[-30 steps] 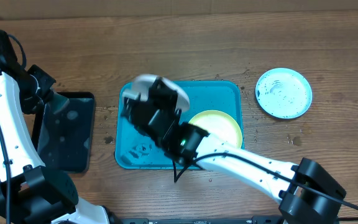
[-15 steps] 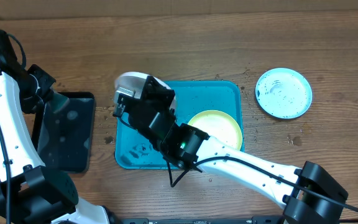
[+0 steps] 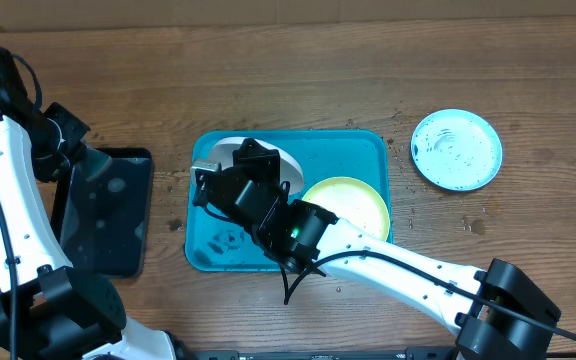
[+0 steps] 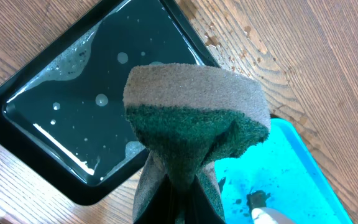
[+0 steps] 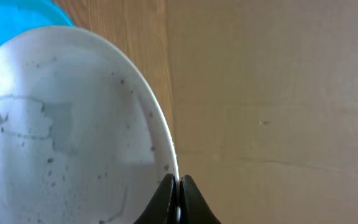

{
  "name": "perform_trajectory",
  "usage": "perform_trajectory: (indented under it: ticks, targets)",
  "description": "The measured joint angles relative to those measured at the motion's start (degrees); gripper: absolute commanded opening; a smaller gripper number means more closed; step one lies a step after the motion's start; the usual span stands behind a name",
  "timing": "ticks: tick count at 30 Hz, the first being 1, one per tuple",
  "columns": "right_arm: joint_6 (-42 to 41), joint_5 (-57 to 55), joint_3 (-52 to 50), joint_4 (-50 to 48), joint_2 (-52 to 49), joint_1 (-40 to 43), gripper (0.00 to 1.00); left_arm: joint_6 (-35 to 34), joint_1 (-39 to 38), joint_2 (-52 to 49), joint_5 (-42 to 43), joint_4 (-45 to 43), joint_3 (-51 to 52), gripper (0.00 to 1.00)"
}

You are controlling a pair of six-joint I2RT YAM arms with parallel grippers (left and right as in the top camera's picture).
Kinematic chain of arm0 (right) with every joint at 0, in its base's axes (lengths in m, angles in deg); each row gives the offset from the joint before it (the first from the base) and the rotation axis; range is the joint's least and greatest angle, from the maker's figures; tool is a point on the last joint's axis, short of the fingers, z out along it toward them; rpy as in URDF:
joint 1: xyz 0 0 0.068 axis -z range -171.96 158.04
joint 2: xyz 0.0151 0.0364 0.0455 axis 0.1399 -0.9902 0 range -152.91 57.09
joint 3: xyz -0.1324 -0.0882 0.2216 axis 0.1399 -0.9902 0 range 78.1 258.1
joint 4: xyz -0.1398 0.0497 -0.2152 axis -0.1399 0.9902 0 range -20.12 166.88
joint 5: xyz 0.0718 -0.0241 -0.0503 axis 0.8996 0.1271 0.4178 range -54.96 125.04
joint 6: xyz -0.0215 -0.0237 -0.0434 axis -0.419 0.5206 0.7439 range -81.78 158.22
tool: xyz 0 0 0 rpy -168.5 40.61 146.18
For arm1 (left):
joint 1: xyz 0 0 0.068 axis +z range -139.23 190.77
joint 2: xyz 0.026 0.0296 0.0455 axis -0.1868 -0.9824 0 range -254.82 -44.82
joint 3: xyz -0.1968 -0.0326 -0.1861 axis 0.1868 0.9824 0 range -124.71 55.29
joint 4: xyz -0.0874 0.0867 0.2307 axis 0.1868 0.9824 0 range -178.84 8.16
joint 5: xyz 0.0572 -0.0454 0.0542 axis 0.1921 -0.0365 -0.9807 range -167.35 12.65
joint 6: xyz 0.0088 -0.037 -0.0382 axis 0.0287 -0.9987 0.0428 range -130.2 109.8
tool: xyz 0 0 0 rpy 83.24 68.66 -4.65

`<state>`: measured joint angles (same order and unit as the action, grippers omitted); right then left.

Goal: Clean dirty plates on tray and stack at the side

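Observation:
My right gripper (image 3: 246, 168) is shut on the rim of the white plate (image 3: 286, 167) and holds it tilted over the left half of the turquoise tray (image 3: 368, 145). In the right wrist view the jaws (image 5: 178, 182) pinch the plate's edge (image 5: 61, 124), whose face carries grey specks and smears. The yellow-green plate (image 3: 346, 205) lies on the right side of the tray. The light blue plate (image 3: 456, 150) lies on the table to the right. My left gripper (image 4: 179, 202) is shut on a green and tan sponge (image 4: 194, 112) above the black tray's right edge.
A black tray (image 3: 108, 210) holding soapy water stands left of the turquoise tray, and it also shows in the left wrist view (image 4: 73, 93). Dark crumbs lie on the turquoise tray's floor (image 4: 284, 168). The left arm (image 3: 8, 190) runs along the table's left side.
The right gripper swung the white plate left past the tray's upper-left corner, then brought it back right and lower over the tray. The left arm has not moved.

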<state>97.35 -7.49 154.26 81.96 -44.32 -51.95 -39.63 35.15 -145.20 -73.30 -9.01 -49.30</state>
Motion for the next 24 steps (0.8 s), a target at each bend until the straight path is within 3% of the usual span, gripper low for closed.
perform_trajectory:
  ticks: [6,9,24]
  targets:
    - [0.90,-1.75,-0.02,-4.20,0.00,-1.64,0.04,0.90,0.00,0.00,0.02,-0.11,0.00,0.04]
    - [-0.02,3.13,0.02,-2.49,-0.02,-1.57,0.04,1.09,0.00,0.00,0.28,-0.11,0.00,0.04]
    - [-1.55,2.91,0.02,-0.46,0.00,-0.87,0.04,1.53,0.00,0.00,0.87,-0.28,0.00,0.04]
